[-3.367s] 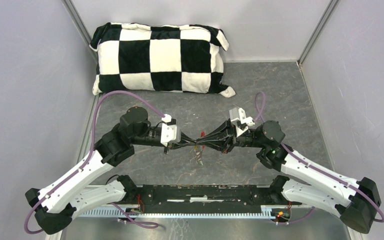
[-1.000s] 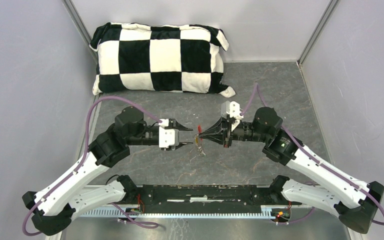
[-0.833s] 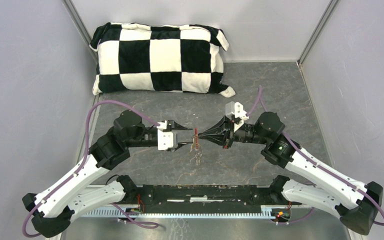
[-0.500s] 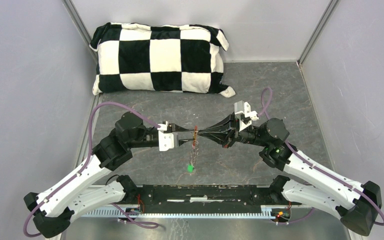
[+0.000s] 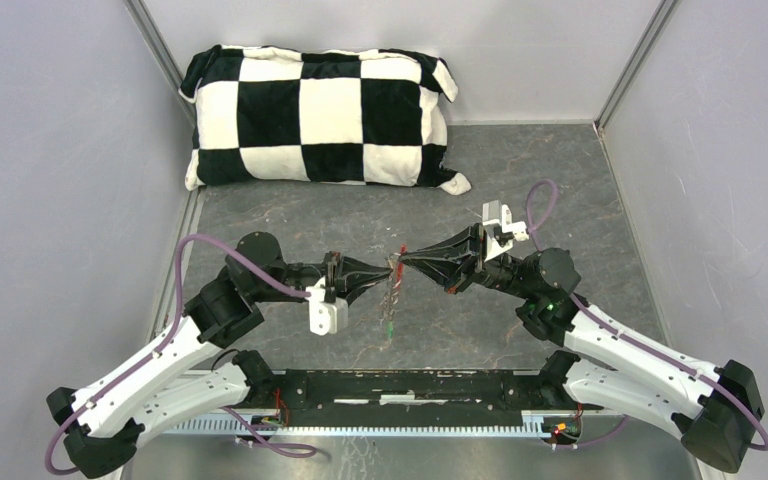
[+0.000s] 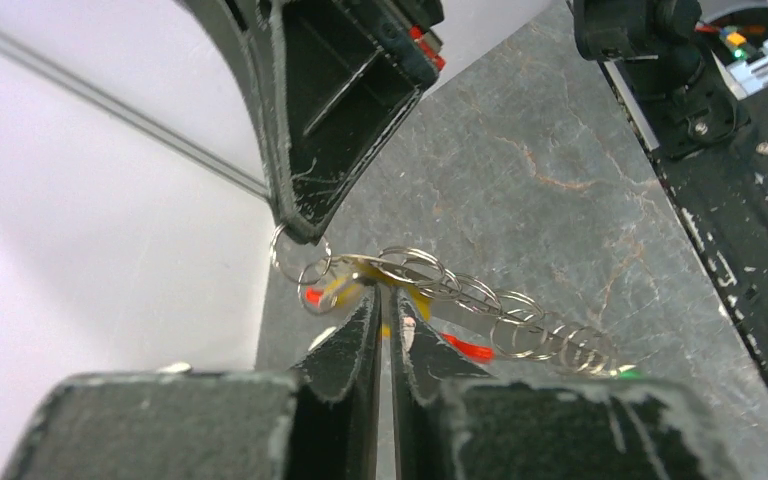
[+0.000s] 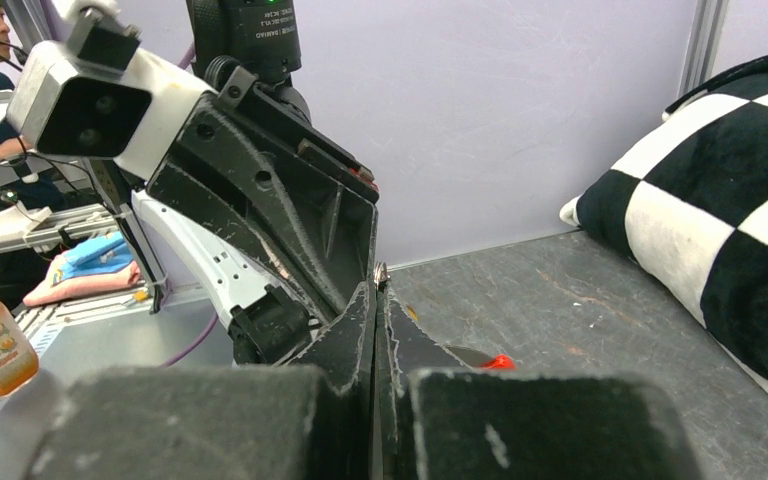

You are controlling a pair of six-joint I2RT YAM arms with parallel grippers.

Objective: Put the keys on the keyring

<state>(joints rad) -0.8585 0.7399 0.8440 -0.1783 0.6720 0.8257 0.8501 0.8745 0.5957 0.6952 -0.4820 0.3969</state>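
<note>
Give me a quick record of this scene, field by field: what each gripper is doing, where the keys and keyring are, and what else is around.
left gripper: fingers almost together, pinching at the yellow key
right gripper: shut on an end ring of the keyring
keyring: held above the table between both grippers, chain sagging
green key: at the chain's low end
red tag: up beside the gripper tips
pillow: checkered, at the table's far edge

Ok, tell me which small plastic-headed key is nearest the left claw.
The yellow-headed key, right at the left claw; the green-headed key dangles at the far end of the grey metal chain.
</note>
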